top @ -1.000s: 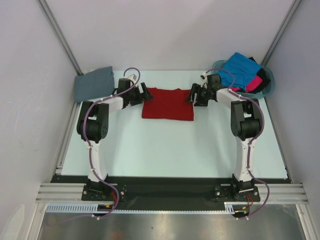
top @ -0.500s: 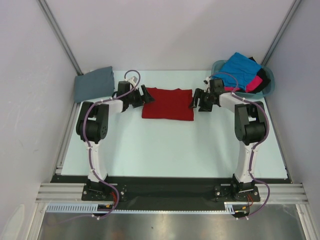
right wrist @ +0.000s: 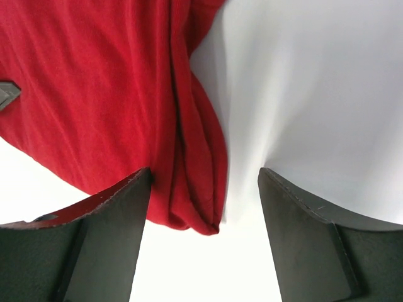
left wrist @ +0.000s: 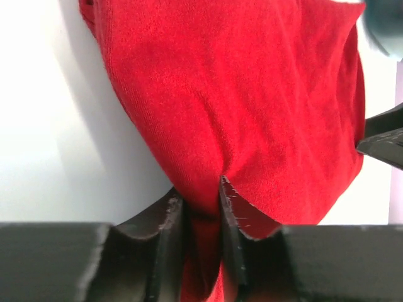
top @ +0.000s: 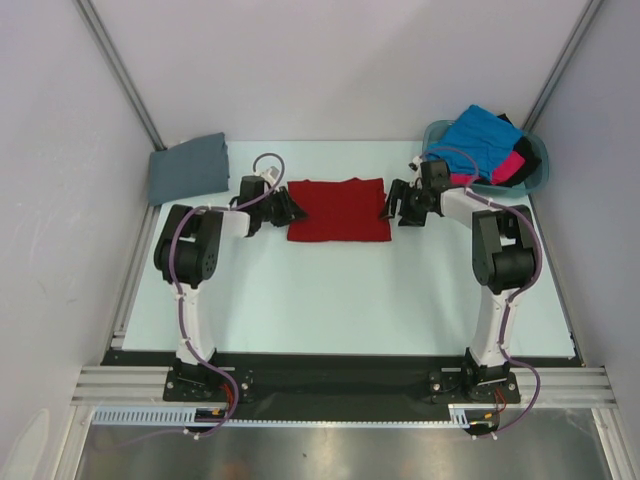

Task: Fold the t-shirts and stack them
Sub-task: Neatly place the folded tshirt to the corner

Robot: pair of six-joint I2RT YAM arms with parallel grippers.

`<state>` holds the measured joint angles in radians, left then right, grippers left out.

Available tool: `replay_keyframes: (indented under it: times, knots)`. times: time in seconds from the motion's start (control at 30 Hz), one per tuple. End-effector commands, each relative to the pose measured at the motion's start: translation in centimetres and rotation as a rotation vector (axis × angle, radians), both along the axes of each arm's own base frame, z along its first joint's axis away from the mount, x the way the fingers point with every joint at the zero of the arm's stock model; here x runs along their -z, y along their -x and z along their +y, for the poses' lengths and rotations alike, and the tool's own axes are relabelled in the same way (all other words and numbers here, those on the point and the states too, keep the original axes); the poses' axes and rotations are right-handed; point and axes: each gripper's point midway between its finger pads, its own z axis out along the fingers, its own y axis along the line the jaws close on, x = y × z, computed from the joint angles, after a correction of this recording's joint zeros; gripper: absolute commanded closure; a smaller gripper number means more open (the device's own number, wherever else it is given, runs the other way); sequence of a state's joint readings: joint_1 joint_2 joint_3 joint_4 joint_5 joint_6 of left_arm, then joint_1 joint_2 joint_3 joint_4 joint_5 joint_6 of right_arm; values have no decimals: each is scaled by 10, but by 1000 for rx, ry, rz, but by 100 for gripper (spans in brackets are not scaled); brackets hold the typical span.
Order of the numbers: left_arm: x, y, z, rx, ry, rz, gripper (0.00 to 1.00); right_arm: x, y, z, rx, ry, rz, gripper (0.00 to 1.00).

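Note:
A deep red t-shirt [top: 338,209] lies folded into a rectangle at the middle back of the table. My left gripper [top: 291,208] is at its left edge, and the left wrist view shows the jaws pinched on a fold of the red t-shirt [left wrist: 252,100]. My right gripper [top: 392,205] stands open at the shirt's right edge, with the red t-shirt [right wrist: 94,94] and its folded corner between the spread fingers. A slate grey t-shirt [top: 187,167] lies folded at the back left. Bright blue [top: 478,140], hot pink [top: 510,168] and black cloth sits heaped in a basket.
The teal plastic basket [top: 540,160] stands at the back right corner. Grey walls and slanted metal posts close in the back and sides. The arm bases are bolted to a rail at the near edge [top: 340,385].
My left gripper moved right onto the red shirt's left edge and shut on it. The shirt shifted slightly right. The right gripper edged to the right and toward the front and stayed open.

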<state>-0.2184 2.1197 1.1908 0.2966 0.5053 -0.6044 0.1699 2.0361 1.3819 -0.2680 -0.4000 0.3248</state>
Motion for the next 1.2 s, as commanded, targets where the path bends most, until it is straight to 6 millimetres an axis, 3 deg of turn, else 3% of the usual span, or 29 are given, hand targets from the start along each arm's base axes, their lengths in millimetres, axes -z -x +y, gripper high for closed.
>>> replay_keyframes:
  times: [0.0, 0.33, 0.53, 0.77, 1.0, 1.17]
  knots:
    - [31, 41, -4, 36, -35, 143, 72, -30, -1, -1, 2, -12, -62, 25]
    - [32, 88, -22, 93, -59, 180, 90, -35, 15, -7, 12, 0, -65, 25]
    - [26, 109, -32, 117, -62, 180, 95, -40, 23, -11, 17, 15, -70, 25]
    - [29, 140, -20, 104, -89, 197, 97, -47, 29, -17, 23, 31, -83, 25]
    - [30, 150, -1, 63, -182, 205, 100, -50, 30, -18, 22, 34, -84, 25]
    - [22, 129, 18, -8, -310, 163, 100, -47, 30, -17, 16, 31, -79, 25]
